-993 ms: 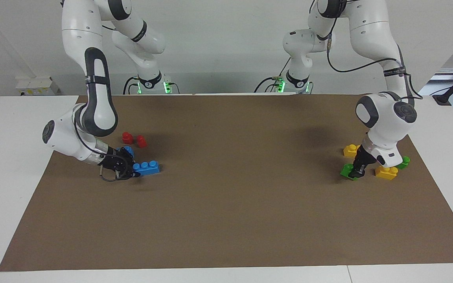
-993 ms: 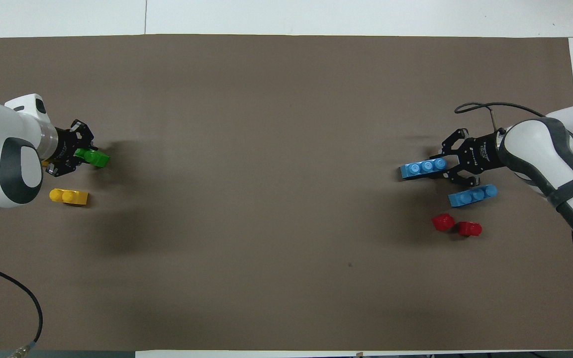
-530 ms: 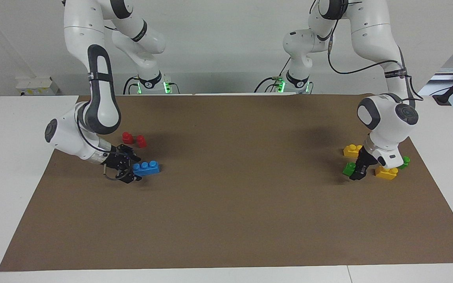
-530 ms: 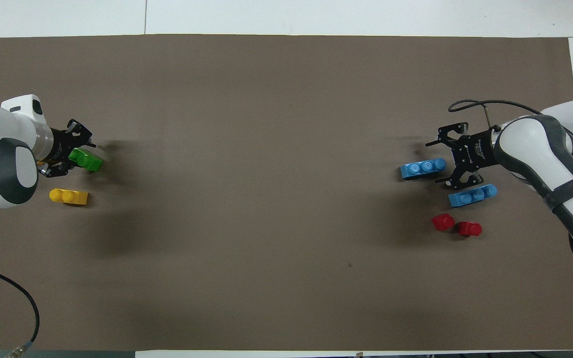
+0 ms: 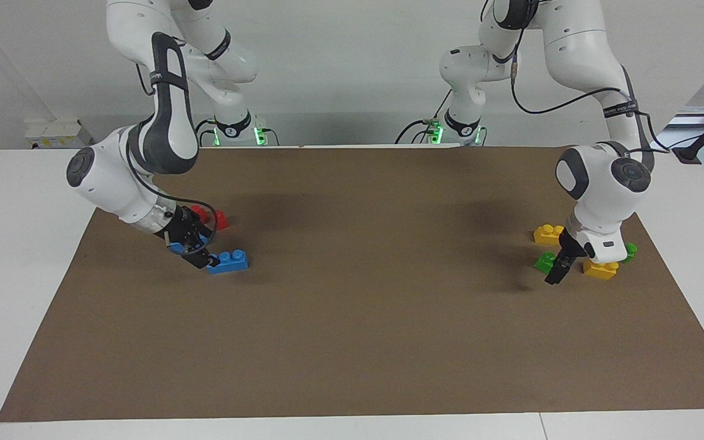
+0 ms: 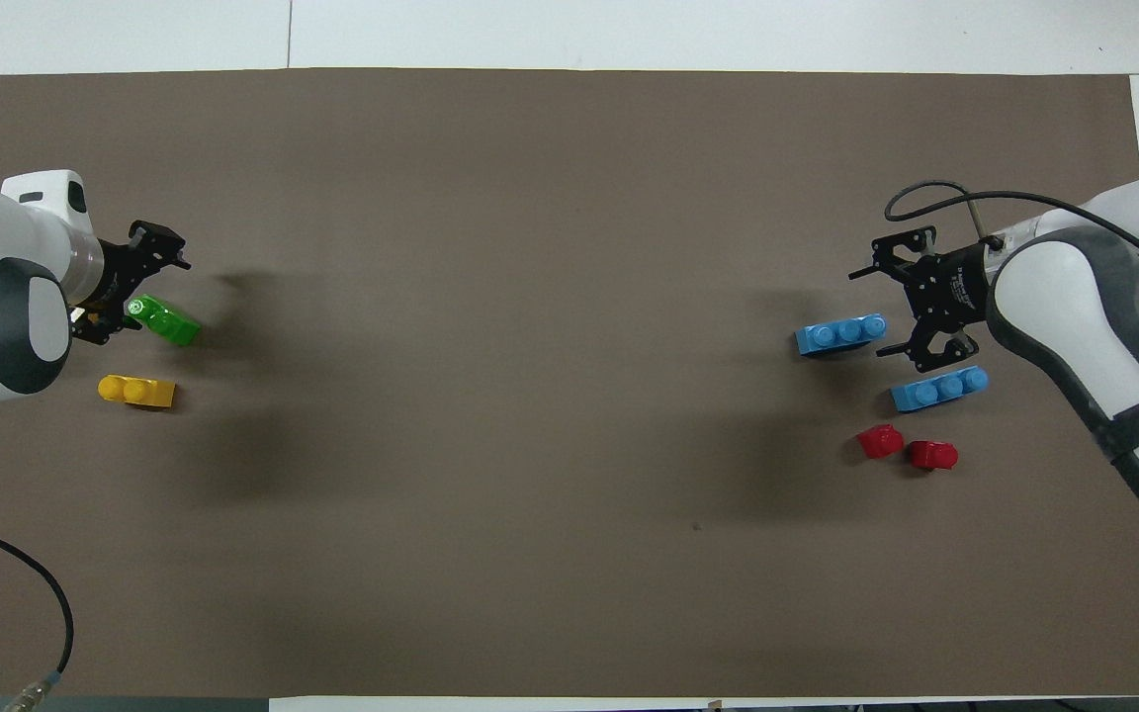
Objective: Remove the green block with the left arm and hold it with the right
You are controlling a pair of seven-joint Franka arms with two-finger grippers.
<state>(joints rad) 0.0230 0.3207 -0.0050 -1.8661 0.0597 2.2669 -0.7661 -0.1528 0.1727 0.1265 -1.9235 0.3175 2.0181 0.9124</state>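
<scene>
Starting nearest the robots at the left arm's end, a yellow brick (image 5: 547, 233) sits on the brown mat (image 5: 364, 318). Just farther out lies the green block (image 5: 544, 261), a small bright green brick with two round studs, resting on the mat and gripped by nothing. The left gripper (image 5: 558, 267) hangs just beside it, fingers spread wide and empty. At the right arm's end, the right gripper (image 6: 884, 302), likewise spread and empty, hovers over a blue three-stud brick (image 6: 841, 334).

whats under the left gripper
The green block, lying on the brown mat below the open left gripper. In the facing view one finger covers part of it; contact cannot be told.
</scene>
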